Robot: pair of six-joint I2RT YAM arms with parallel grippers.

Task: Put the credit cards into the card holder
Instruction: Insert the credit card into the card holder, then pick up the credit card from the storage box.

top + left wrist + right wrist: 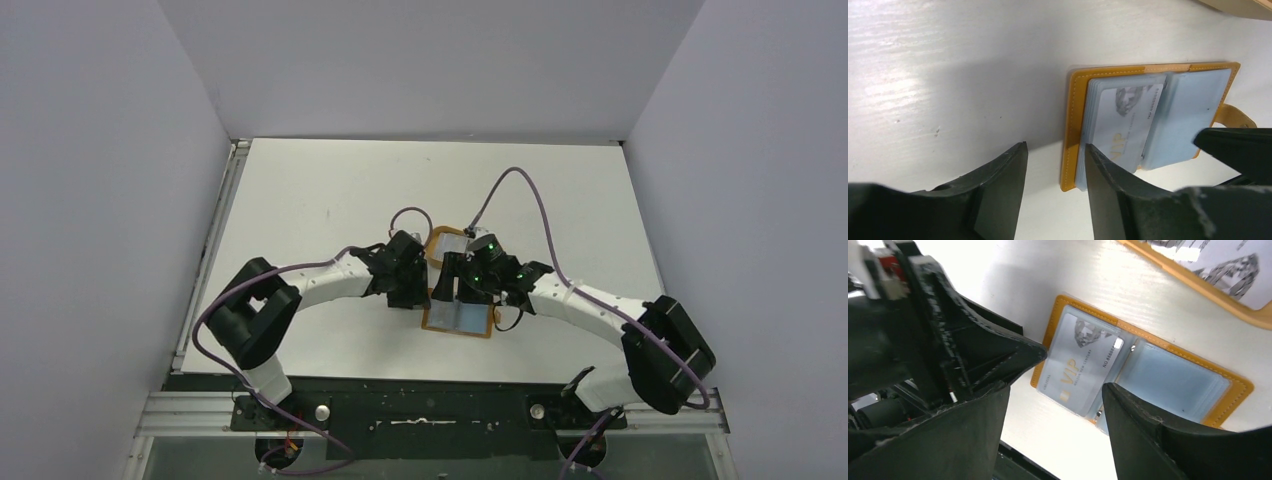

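The card holder (458, 320) lies open flat on the table between my two grippers; its orange-brown rim (1073, 125) (1083, 307) frames clear pockets. A pale VIP credit card (1125, 125) (1080, 367) sits in its left pocket. Another printed card (1233, 262) lies in the tray behind. My left gripper (1055, 146) (440, 285) is open, straddling the holder's left edge without clamping it. My right gripper (1053, 390) (470, 280) is wide open just above the far edge of the holder, holding nothing. One of its fingers (1238, 150) shows at the right of the left wrist view.
An oval tan-rimmed tray (447, 245) (1198, 286) stands right behind the holder, touching distance from both wrists. The black frame rail (430, 415) runs along the table's near edge. White walls close in the table on three sides.
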